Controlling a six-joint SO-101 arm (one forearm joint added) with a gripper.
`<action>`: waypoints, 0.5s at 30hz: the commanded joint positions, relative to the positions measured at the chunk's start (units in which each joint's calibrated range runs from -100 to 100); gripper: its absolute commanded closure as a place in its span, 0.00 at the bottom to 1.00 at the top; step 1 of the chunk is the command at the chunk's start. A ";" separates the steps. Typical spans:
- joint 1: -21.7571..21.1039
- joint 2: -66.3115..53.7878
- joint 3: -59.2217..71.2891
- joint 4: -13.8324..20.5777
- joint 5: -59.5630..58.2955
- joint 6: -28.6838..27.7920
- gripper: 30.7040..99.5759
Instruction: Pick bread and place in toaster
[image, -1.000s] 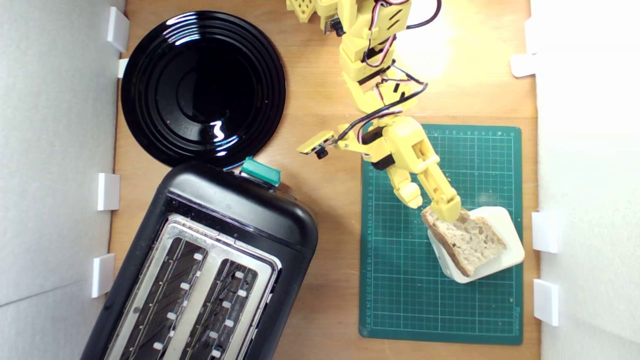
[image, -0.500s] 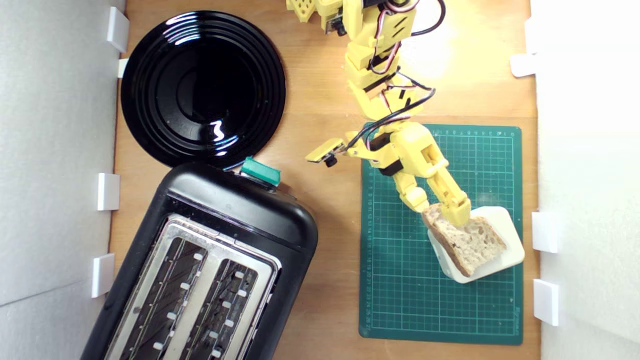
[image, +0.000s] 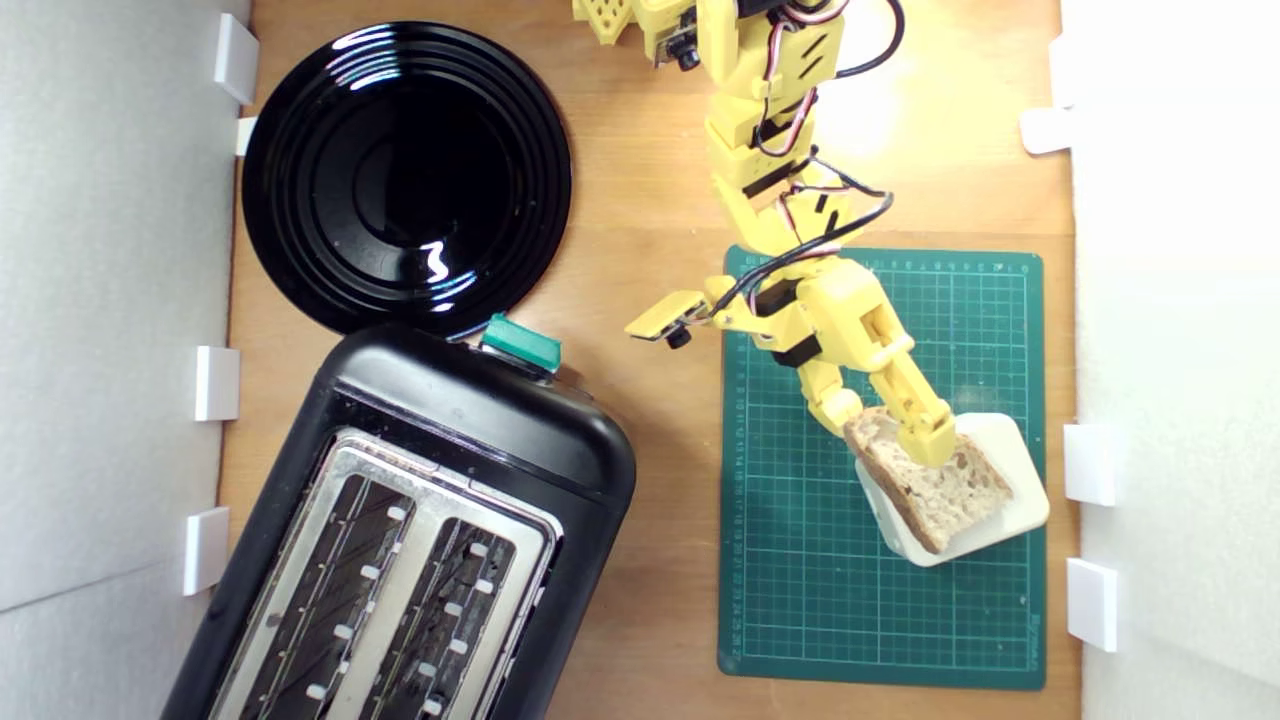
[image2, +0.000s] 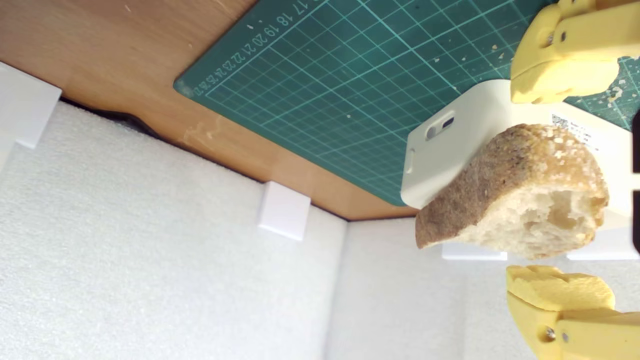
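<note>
The bread (image: 945, 490) is a tan slice with a brown crust, lying tilted on a cream block (image: 1025, 500) on the green cutting mat. My yellow gripper (image: 890, 437) is open and straddles the slice's near end, one finger above the crumb and one beside the crust. In the wrist view the bread (image2: 520, 200) sits between the two fingertips (image2: 555, 85), with gaps on both sides. The black toaster (image: 420, 540) with its silver two-slot top stands at the exterior view's lower left, its teal lever knob (image: 520, 342) facing the arm.
A round black plate (image: 405, 175) lies behind the toaster. The green mat (image: 800, 600) covers the right part of the wooden table. White foam walls with small white brackets (image: 1090, 463) border both sides.
The gripper has moved toward the exterior view's right and lower over the bread's end, now straddling it. The bread and block have not moved.
</note>
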 joint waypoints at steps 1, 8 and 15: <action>-0.86 -0.55 -2.42 -0.43 0.24 0.25 0.02; -0.94 -0.55 -2.51 -0.43 0.33 0.25 0.10; -0.94 -0.55 -2.51 -0.43 0.33 0.25 0.30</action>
